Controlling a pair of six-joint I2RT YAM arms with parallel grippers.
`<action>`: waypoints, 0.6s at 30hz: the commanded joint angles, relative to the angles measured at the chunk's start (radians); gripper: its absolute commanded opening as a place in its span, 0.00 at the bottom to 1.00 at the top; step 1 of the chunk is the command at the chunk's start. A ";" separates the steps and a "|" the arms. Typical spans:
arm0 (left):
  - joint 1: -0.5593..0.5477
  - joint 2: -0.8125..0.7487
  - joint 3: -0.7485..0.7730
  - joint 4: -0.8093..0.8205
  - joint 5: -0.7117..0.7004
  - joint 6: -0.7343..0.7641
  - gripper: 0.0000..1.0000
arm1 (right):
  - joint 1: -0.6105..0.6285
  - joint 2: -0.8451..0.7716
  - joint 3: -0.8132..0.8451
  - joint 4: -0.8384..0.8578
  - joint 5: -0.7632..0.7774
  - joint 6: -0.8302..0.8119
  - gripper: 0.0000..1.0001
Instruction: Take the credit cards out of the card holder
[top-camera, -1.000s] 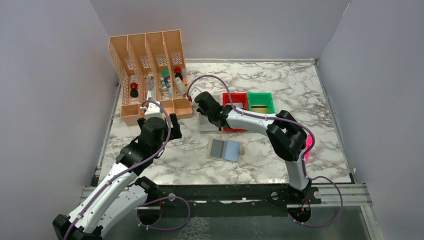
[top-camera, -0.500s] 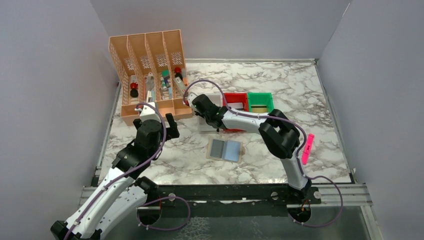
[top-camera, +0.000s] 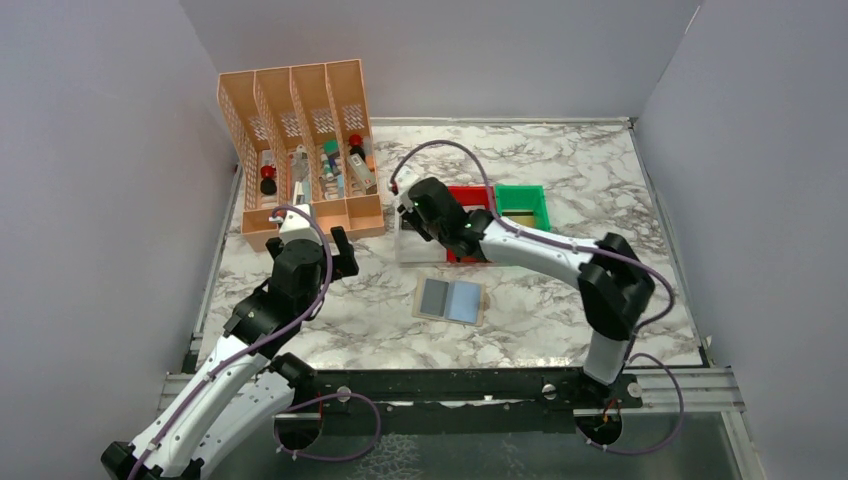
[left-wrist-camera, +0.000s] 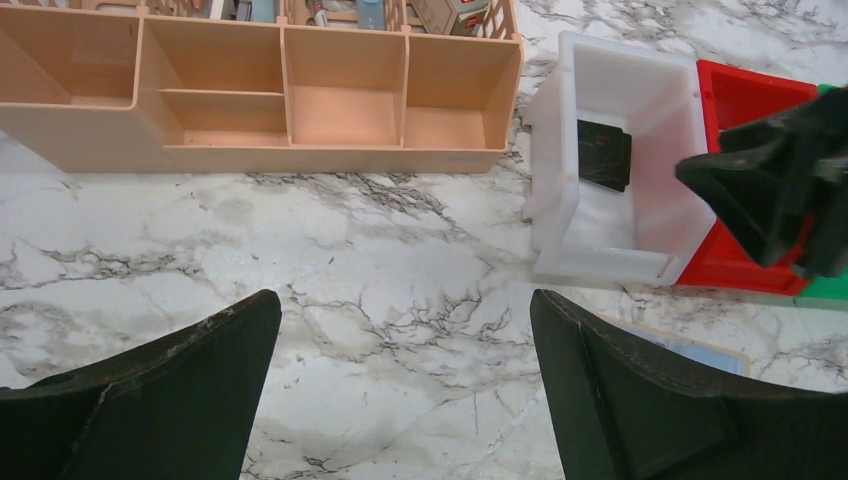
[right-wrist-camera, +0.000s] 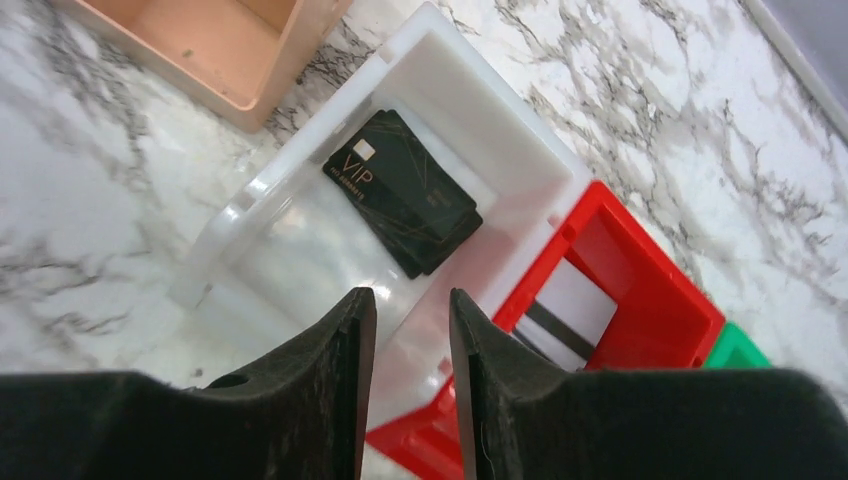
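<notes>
The surface (top-camera: 620, 200) has a white marble pattern with grey veins, and it shines a little toward the near side. Three plain walls of a pale grey-violet colour close it in: the back wall (top-camera: 450, 50), the left wall (top-camera: 90, 200) and the right wall (top-camera: 760, 200). A thin metal frame (top-camera: 205, 290) runs along the left edge. At the near edge lies a black bar (top-camera: 440, 385), with a silver rail (top-camera: 680, 385) beside it, and below them a dark metal plate (top-camera: 480, 450). The light is soft and even, without hard shadows.
</notes>
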 joint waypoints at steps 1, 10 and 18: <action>0.002 -0.003 0.008 -0.008 -0.017 -0.007 0.99 | 0.005 -0.182 -0.137 0.037 -0.030 0.253 0.38; 0.001 0.031 0.012 -0.008 -0.003 -0.007 0.99 | 0.004 -0.484 -0.505 0.030 -0.159 0.732 0.46; 0.001 0.037 0.012 -0.008 -0.003 -0.010 0.99 | 0.008 -0.438 -0.573 -0.032 -0.313 0.897 0.42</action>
